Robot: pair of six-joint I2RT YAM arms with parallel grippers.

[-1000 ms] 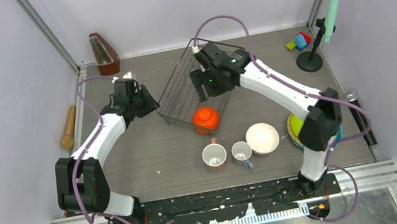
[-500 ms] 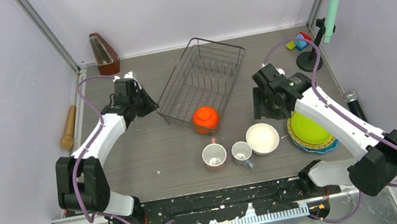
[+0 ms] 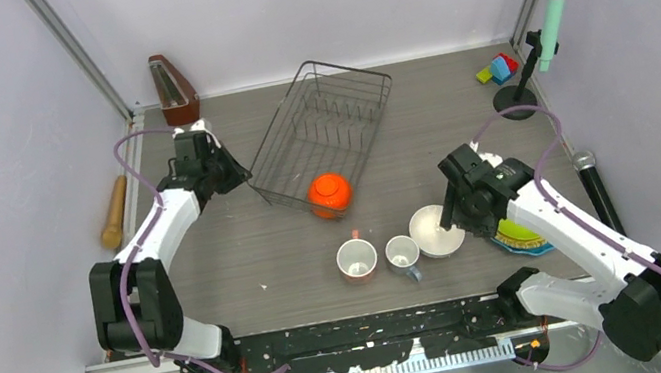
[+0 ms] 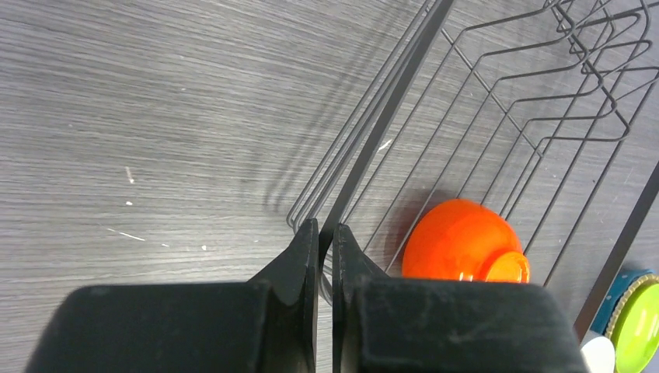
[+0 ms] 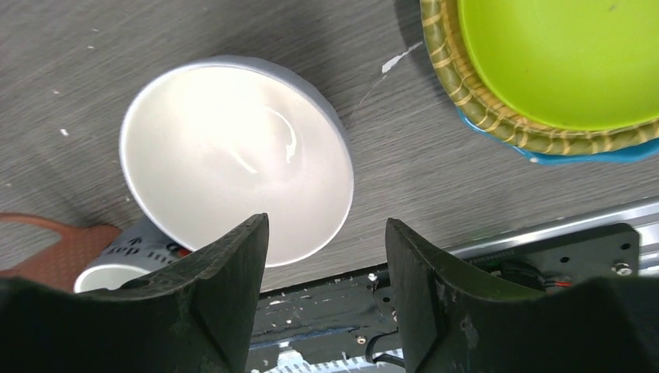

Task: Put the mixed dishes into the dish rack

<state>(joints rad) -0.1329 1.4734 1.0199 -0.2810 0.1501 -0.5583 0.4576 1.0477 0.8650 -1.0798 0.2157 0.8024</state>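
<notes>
- The left gripper is pinched tight on the rim wire at a corner of the dish rack, which sits slanted, nearer the far edge
- The orange bowl lies upside down at the rack's near end; I cannot tell if it is fully inside
- The right gripper is spread wide over the white bowl, close to the near edge
- The lime-green plate, by the right edge, is cut off in the wrist view
- The grey mug is half hidden behind the bowl

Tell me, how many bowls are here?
2. The orange bowl lies upside down in the dish rack's near corner; the white bowl stands upright beside the grey mug. None seems hidden.
</notes>
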